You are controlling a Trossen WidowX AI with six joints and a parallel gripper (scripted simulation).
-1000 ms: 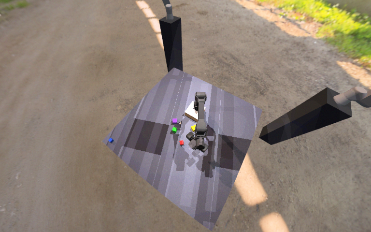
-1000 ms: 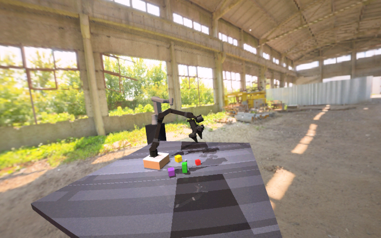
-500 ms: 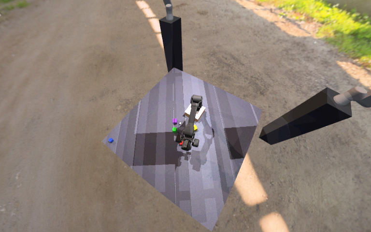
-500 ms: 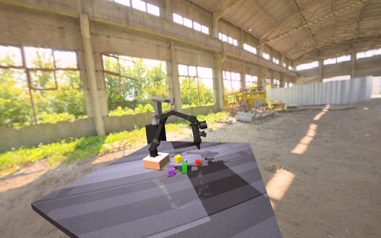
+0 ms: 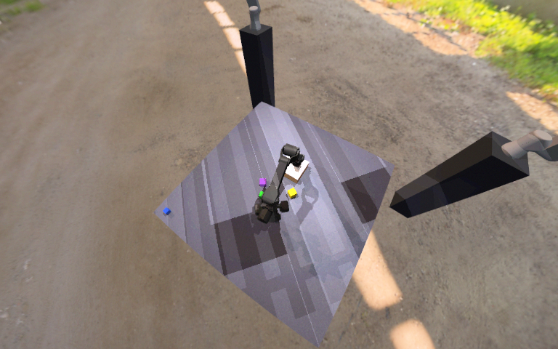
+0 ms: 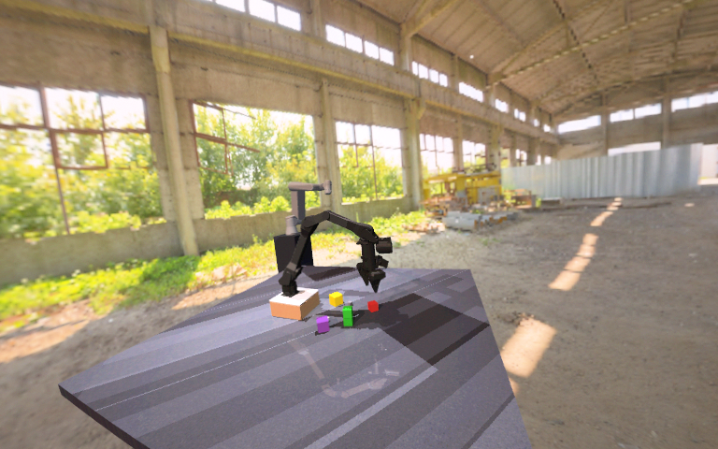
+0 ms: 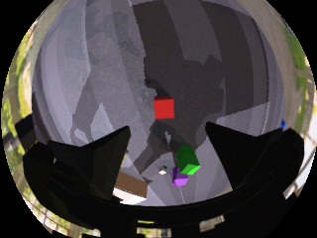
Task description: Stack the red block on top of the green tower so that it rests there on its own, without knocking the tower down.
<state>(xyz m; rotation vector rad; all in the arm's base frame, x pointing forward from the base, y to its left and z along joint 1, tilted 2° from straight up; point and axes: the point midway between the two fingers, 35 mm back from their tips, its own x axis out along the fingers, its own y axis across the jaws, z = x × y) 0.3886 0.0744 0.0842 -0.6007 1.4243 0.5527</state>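
Observation:
The red block [image 6: 373, 306] [image 7: 163, 108] lies on the table, apart from the green tower [image 5: 261, 194] [image 6: 348, 316] [image 7: 188, 160], which stands upright. In the top view the arm hides the red block and partly covers the tower. My gripper [image 6: 371, 287] [image 7: 168, 128] is open and empty, pointing down above the table. In the exterior view its fingertips appear just above the red block. In the wrist view the red block lies a little beyond the line between the fingertips, and the tower shows nearer the right finger.
A purple block [image 5: 262, 182] [image 6: 323, 324] [image 7: 179, 177] lies near the tower. A yellow block [image 5: 292, 193] [image 6: 336, 299] lies between the tower and the arm's white-topped base [image 5: 294, 174] [image 6: 294, 307]. A blue block [image 5: 166, 211] is near the table's left corner. A small pale object [image 7: 162, 170] lies near the purple block.

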